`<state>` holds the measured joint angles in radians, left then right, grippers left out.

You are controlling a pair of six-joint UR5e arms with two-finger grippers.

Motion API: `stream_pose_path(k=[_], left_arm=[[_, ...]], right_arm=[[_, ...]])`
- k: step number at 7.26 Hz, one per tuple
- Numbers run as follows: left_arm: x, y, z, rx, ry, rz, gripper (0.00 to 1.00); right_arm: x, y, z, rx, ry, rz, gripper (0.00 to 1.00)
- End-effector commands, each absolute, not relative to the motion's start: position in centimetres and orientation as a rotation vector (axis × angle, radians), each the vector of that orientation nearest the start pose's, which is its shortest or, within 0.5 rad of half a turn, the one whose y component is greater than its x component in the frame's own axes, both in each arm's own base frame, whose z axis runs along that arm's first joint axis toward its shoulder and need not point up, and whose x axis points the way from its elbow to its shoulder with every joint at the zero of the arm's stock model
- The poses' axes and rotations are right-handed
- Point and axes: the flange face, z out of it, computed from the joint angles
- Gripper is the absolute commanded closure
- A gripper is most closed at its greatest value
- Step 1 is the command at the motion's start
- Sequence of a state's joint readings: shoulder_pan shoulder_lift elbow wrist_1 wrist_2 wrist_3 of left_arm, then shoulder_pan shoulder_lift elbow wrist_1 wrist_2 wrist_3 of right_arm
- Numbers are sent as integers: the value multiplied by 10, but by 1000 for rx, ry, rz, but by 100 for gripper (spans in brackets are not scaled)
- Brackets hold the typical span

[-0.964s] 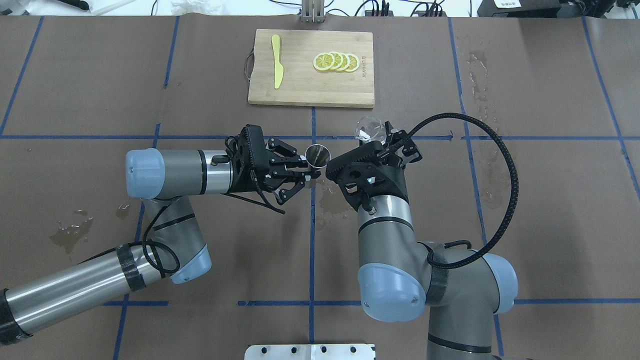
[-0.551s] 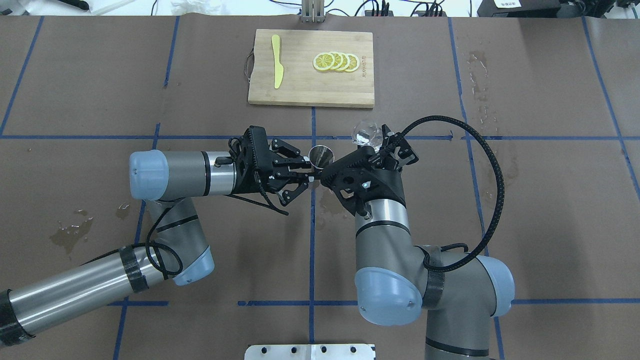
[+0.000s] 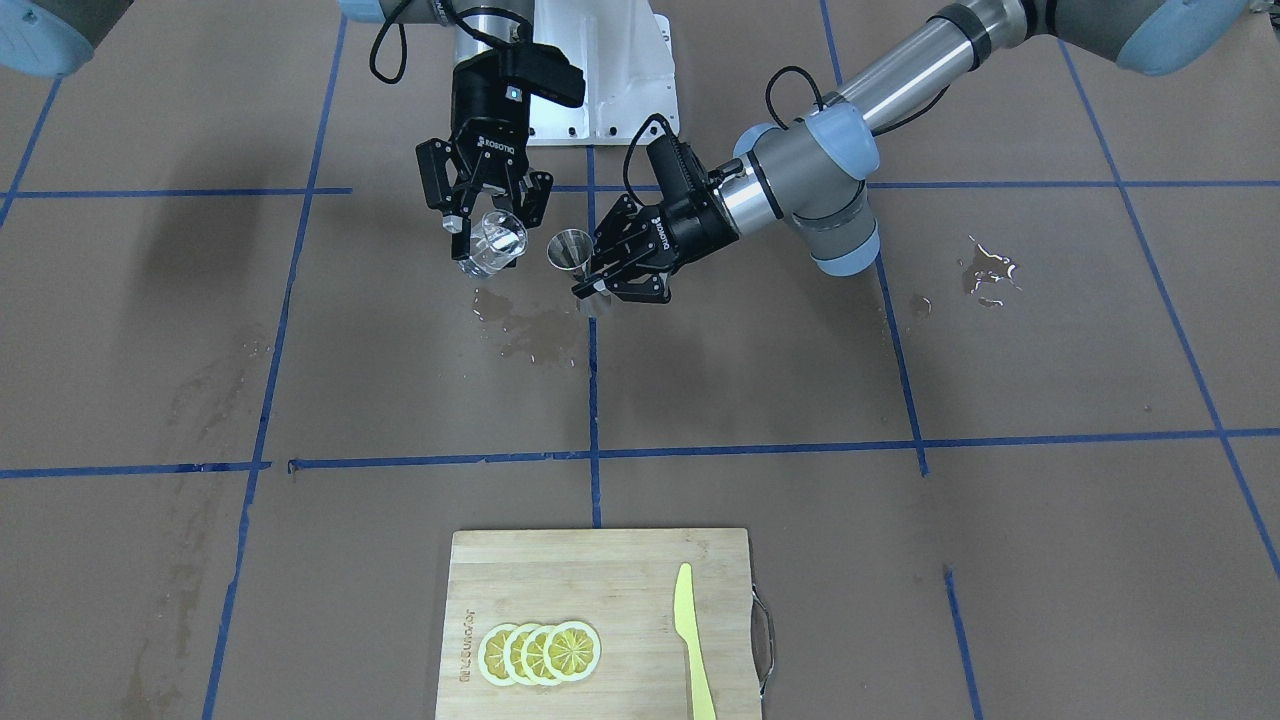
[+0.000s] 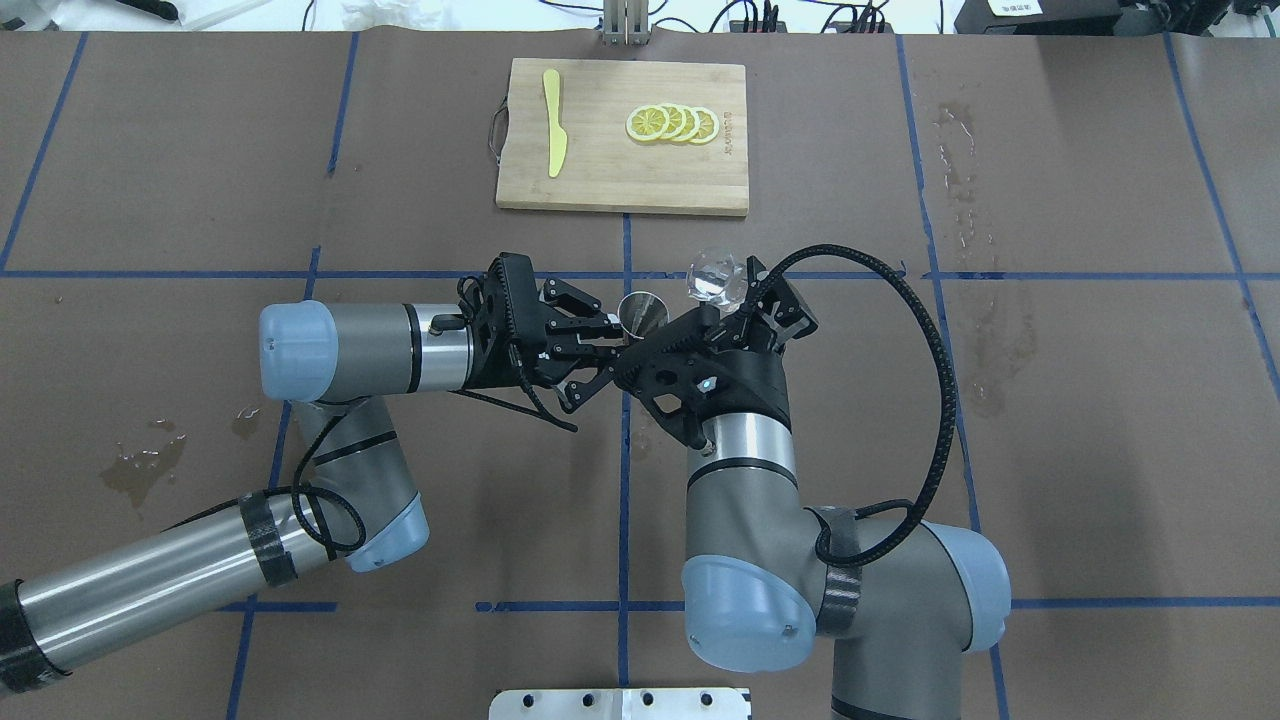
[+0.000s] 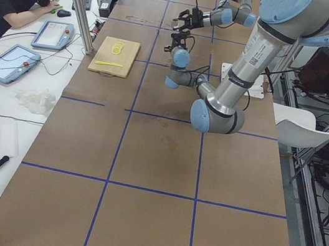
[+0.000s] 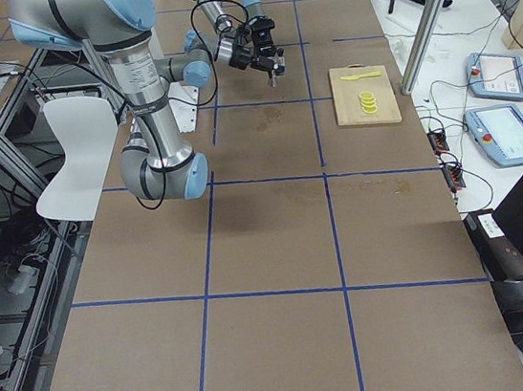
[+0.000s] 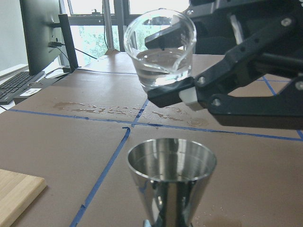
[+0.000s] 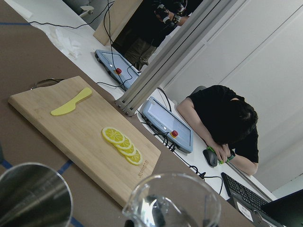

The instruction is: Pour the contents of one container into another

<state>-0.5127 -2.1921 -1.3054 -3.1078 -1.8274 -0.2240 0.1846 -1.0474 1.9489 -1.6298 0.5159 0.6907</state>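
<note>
While the right gripper point(image 3: 490, 232) pinches the clear glass cup point(image 3: 497, 250) between its two fingers in the front-facing view, the left gripper point(image 3: 598, 285) is clamped on the narrow waist of the steel jigger point(image 3: 569, 250), which stands mouth up just beside the cup. A wet patch point(image 3: 528, 338) lies on the brown table point(image 3: 300, 350) near them. Well apart, a cutting board point(image 3: 620, 570) carries lemon slices point(image 3: 540, 652) and a yellow knife point(image 3: 690, 640).

From overhead, the cup sits just right of the jigger's rim and slightly farther from the robot; the two do not touch.

Both side views show the grippers close together, too small to judge.

Through the left wrist camera the cup, with water in its lower part, is above and beyond the jigger's open mouth.

Through the right wrist camera the cup's pouring lip shows at the bottom edge, with the jigger's rim low at left. A person point(image 8: 222, 123) in black leans on a desk beyond the board.
</note>
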Motion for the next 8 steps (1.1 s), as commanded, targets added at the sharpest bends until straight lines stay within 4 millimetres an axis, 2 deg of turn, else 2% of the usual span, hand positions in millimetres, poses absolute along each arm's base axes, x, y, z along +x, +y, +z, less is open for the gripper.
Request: stream_pose_path(k=[1, 8], left_arm=[[535, -425, 246, 1459, 1316, 802, 100], [536, -424, 245, 1459, 1319, 801, 100]], right_arm=[[-514, -314, 171, 1248, -114, -195, 100], [-524, -306, 172, 1264, -74, -241, 100]])
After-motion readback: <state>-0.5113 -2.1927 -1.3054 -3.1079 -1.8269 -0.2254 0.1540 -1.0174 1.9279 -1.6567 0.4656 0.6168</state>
